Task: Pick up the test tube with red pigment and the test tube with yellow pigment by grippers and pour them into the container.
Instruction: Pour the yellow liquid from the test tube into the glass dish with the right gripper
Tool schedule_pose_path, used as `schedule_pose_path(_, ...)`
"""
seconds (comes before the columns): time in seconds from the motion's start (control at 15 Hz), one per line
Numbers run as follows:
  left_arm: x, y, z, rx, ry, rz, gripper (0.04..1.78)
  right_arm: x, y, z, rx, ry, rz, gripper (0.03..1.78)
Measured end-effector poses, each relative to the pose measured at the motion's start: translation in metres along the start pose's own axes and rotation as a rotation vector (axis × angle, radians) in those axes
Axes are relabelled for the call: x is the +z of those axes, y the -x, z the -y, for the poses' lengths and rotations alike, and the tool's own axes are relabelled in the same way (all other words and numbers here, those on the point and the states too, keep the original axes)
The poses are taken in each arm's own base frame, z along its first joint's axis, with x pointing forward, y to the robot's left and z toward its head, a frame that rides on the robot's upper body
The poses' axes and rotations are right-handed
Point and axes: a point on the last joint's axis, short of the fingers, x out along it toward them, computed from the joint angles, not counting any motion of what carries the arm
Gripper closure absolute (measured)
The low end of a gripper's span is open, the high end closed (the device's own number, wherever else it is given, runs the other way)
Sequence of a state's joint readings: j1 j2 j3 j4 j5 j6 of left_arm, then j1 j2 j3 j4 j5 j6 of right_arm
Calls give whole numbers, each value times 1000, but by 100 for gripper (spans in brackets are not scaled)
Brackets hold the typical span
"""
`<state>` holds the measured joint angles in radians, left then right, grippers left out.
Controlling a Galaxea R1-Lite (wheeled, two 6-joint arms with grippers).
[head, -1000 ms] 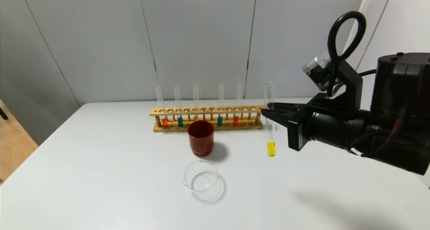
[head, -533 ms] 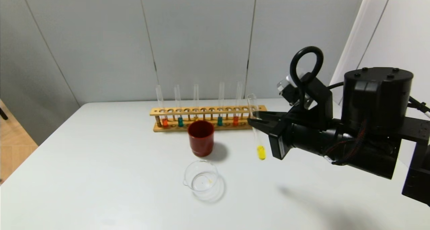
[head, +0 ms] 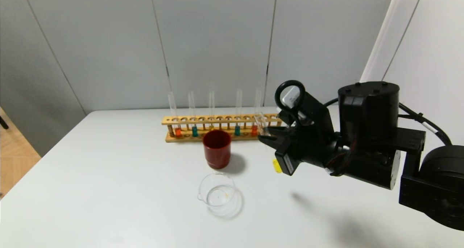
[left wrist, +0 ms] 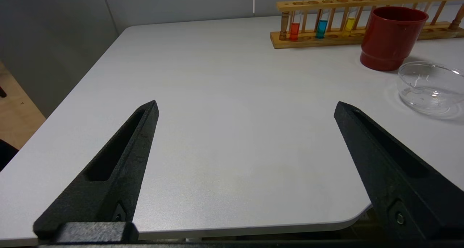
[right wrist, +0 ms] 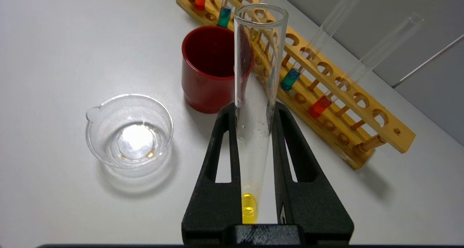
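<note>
The right gripper (head: 268,137) hangs above the surface (head: 108,190), to the right of the red cup (head: 216,148), its fingers (right wrist: 221,146) clamped on the yellow tube (right wrist: 255,106). The tube leans, mouth up and toward the rack (head: 221,127), with the yellow liquid pooled at its round bottom near the palm. The container (head: 217,194) sits in front of the cup, nearer the robot and to the gripper's left, well apart from the tube.

To pour well, the mouth probably has to come over the middle of the container and lie low before the wrist rolls, and the roll should be slow, since the dish is shallow and the liquid could splash or run down the glass.

The cup stands just behind the container, so a path across it risks a knock; the rack and its standing tubes lie close behind the gripper. The red tube (right wrist: 320,104) waits in the rack. The left gripper (left wrist: 246,110) is parked over the surface's near edge, fingers wide, holding nothing.
</note>
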<state>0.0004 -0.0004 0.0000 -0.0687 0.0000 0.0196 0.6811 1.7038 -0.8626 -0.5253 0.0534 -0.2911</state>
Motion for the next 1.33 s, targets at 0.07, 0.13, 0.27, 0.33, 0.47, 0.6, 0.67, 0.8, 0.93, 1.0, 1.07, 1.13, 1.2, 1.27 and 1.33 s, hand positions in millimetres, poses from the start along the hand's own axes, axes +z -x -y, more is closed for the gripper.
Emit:
schedule_pose_path(0.07,0,0,0,0,0,0,11,-3,-3,-1,5,19,-16,154)
schedule_pose_path(0.13,0,0,0,0,0,0,11,-5,-5,-2,11,31,-32,154)
schedule_pose_path(0.27,0,0,0,0,0,0,11,-9,-11,-3,14,43,-47,154)
schedule_pose_path(0.33,0,0,0,0,0,0,11,-11,-13,-3,15,51,-57,154)
schedule_pose_path(0.47,0,0,0,0,0,0,11,-14,-18,-3,18,64,-70,154)
schedule_pose_path(0.6,0,0,0,0,0,0,11,-15,-24,-2,18,104,-77,154)
schedule_pose_path(0.67,0,0,0,0,0,0,11,-17,-26,-1,22,136,-91,154)
schedule_pose_path(0.8,0,0,0,0,0,0,11,-20,-29,-2,39,186,-132,154)
schedule_pose_path(0.93,0,0,0,0,0,0,11,-19,-31,-3,55,239,-149,154)
schedule_pose_path(1.0,0,0,0,0,0,0,11,-17,-31,-4,58,256,-142,154)
schedule_pose_path(1.07,0,0,0,0,0,0,11,-15,-32,-6,63,263,-134,154)
schedule_pose_path(1.13,0,0,0,0,0,0,11,-11,-33,-8,69,267,-121,154)
schedule_pose_path(1.2,0,0,0,0,0,0,11,-7,-34,-11,73,271,-109,154)
schedule_pose_path(1.27,0,0,0,0,0,0,11,-5,-34,-13,81,276,-108,154)
schedule_pose_path(1.33,0,0,0,0,0,0,11,-5,-34,-16,97,284,-125,154)
